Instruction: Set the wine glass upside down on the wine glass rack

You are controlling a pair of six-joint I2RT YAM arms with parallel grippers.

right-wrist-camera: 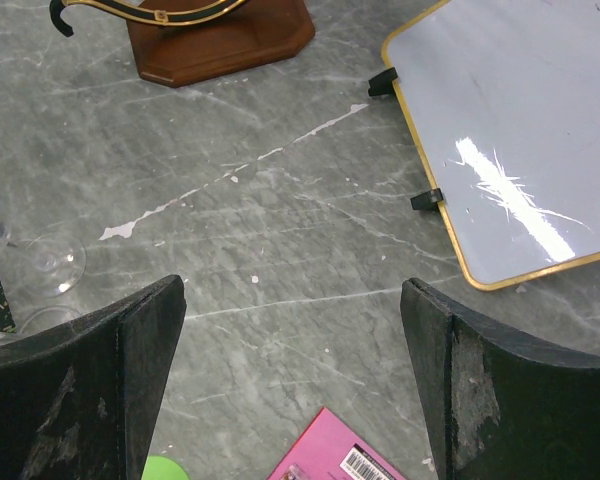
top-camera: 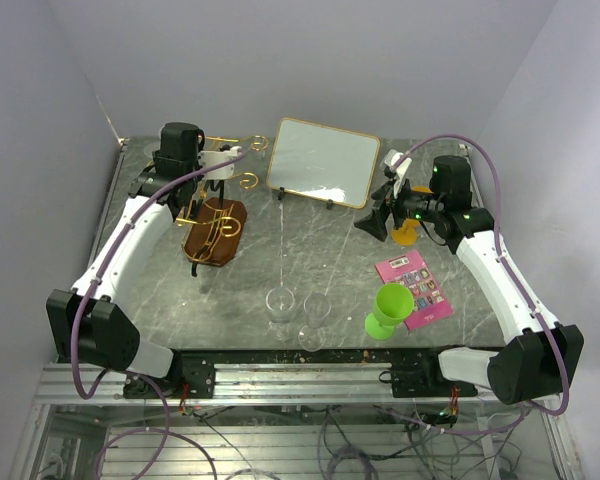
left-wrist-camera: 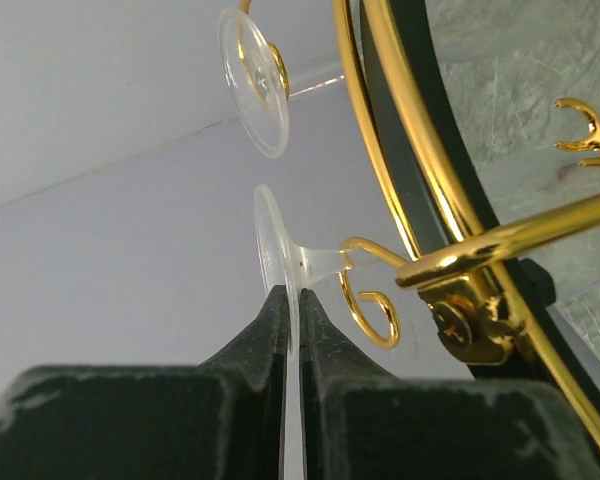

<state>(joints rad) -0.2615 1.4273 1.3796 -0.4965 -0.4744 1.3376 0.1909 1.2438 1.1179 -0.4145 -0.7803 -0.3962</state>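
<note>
Table top [top-camera: 320,255] of grey marble carries everything. The wine glass rack [top-camera: 217,226] stands near its far left corner, with a gold-framed white board [top-camera: 323,162] beside it along the far edge. The right gripper [right-wrist-camera: 292,292] hangs over the right half of the surface, jaws wide apart and nothing between them. The left gripper [left-wrist-camera: 292,305] is up at the rack, closed tight on the thin foot of the wine glass [left-wrist-camera: 273,250]. The stem runs from the foot through a curled arm [left-wrist-camera: 394,320] of the rack.

In my judgement the step in hand is the seating of the glass. To do it well, the stem should go fully into the curl, and the foot should come to lie on the wire before the fingers let go. The opening should be slow and the retreat straight back from the foot. A second glass foot [left-wrist-camera: 252,80] shows just beside, at another curl, and a sideways move may knock it.

Bowl of the held glass is hidden past the gold fitting [left-wrist-camera: 470,320] in the wrist view. From above, the clear glass at the rack is almost impossible to find under the arm. Whether the foot touches the curl or is just apart from it, I cannot tell.
</note>
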